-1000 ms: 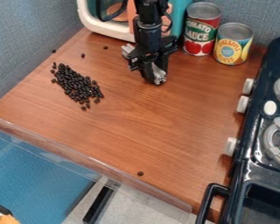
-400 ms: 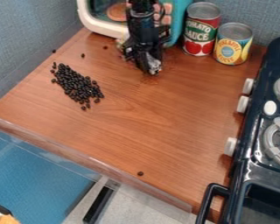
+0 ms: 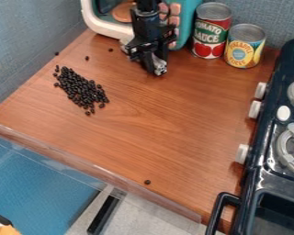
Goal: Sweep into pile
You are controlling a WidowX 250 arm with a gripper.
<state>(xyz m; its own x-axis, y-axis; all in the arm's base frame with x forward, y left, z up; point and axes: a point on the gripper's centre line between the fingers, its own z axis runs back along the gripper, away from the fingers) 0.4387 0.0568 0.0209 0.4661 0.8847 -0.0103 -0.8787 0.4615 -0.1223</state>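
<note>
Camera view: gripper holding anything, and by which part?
Can't tell; its tip can't be made out. The gripper is at the counter's far side, away from the main bean pile.

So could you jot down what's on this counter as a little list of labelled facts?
Surface: wood-look counter
Main pile: dark beans, left side
Strays: single beans near the pile, one by the front edge
Gripper: over the back, right of the pile
Cans: red, yellow-blue, back right
</note>
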